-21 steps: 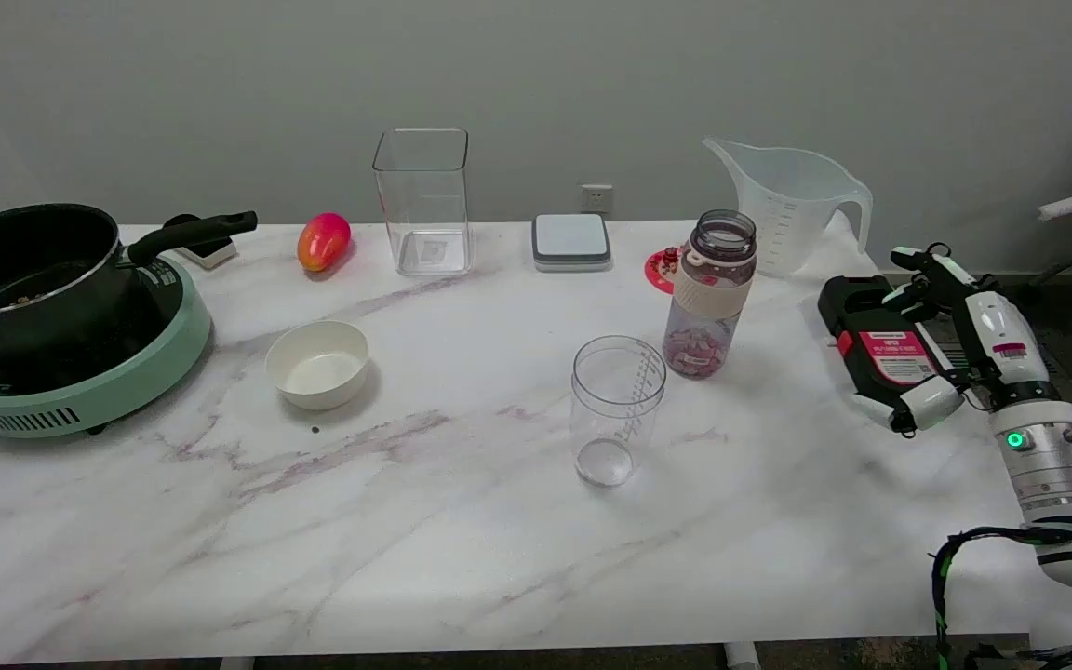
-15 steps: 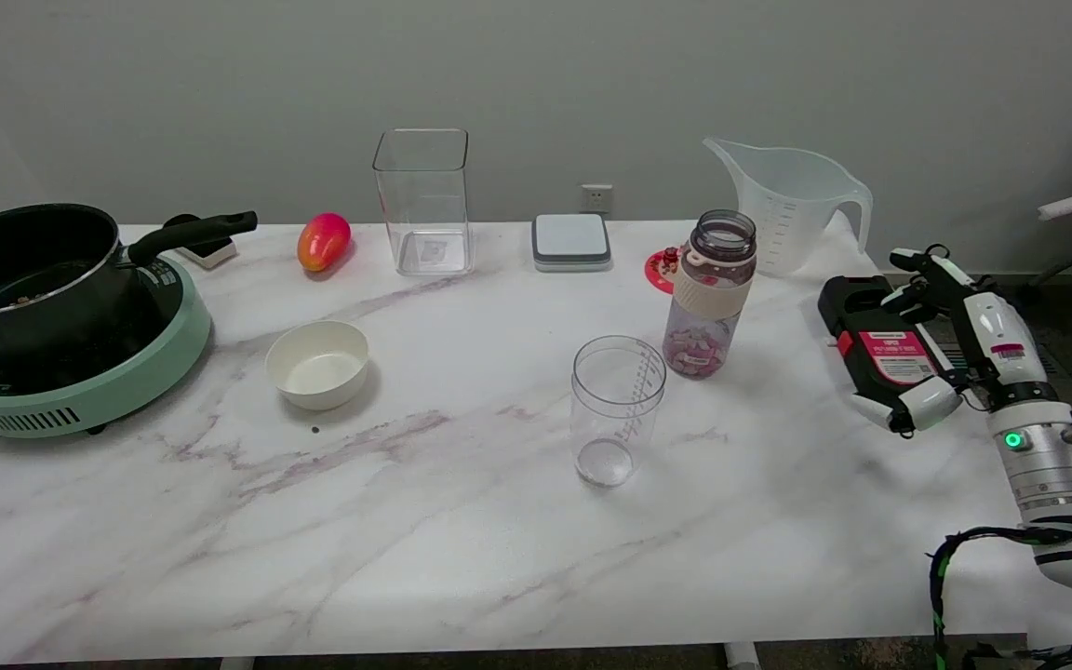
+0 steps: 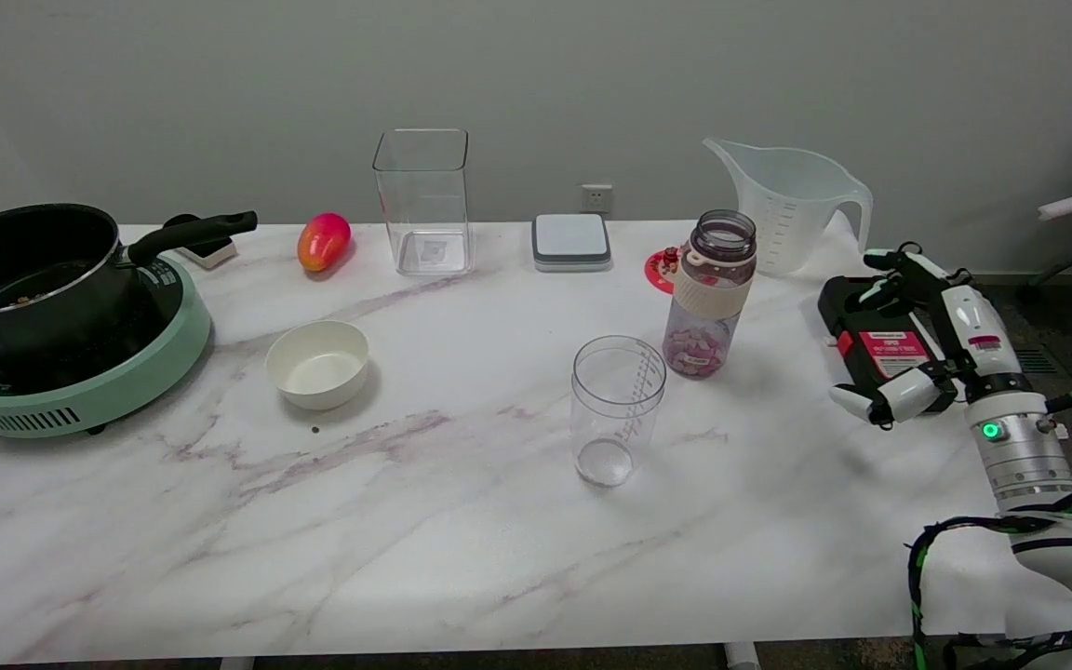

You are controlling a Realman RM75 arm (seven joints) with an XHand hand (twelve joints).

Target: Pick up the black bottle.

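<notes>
Now, the scene as it is showing in the head view.

Black bottle: the black plastic bottle with a red-and-white label is lying on its side near the right edge of the white marble table, well to the right of the other containers.

Right hand: the black-and-white right hand is reaching in from the lower right and is sitting over the bottle's right side, one fingertip curling below the label and others stretching past the bottle's far end.

Fingers: they are lying spread around the bottle; whether they are actually gripping it cannot be told.

Centre of table: a clear plastic measuring cup is standing upright, and just behind it to the right a tinted drinking bottle with a beige band is standing open.

Far edge: a tall clear square container, a red-orange mango, a grey-and-white square lid and a translucent measuring jug are lining the back.

Left side: a black saucepan is resting on a mint-green hotplate, with a small white bowl nearby.
</notes>
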